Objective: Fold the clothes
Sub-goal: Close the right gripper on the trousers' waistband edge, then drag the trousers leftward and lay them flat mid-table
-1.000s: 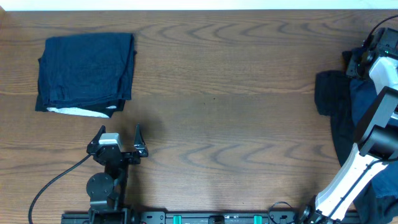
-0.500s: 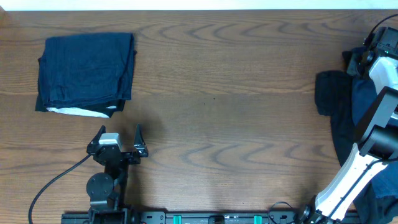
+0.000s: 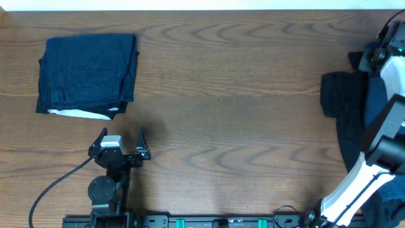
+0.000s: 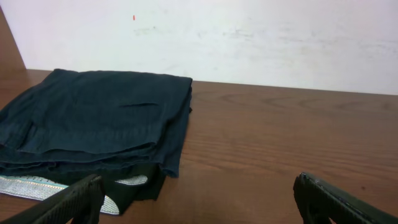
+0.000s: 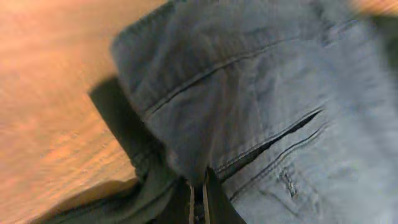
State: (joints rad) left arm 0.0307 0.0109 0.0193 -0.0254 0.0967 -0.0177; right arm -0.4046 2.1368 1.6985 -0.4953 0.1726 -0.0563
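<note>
A folded dark navy garment (image 3: 88, 73) lies at the table's far left; the left wrist view shows it (image 4: 93, 118) stacked, with a pale patterned edge underneath. My left gripper (image 3: 121, 133) (image 4: 199, 190) stands open just in front of it, touching nothing. At the right edge lies an unfolded heap: a black garment (image 3: 338, 95) and a blue denim one (image 3: 374, 95). My right gripper (image 3: 373, 60) (image 5: 199, 186) is shut on a pinched fold of the denim garment (image 5: 267, 93), near its stitched seams and a pocket slit.
The brown wooden table (image 3: 234, 126) runs between the folded garment and the heap. A white wall (image 4: 249, 37) rises behind the table's far edge. A black cable (image 3: 54, 187) loops by the left arm's base. The right arm (image 3: 361, 180) crosses the heap.
My right gripper has closed on the denim fabric, and its wrist has shifted slightly up and to the right. The left arm and the folded garment have not moved.
</note>
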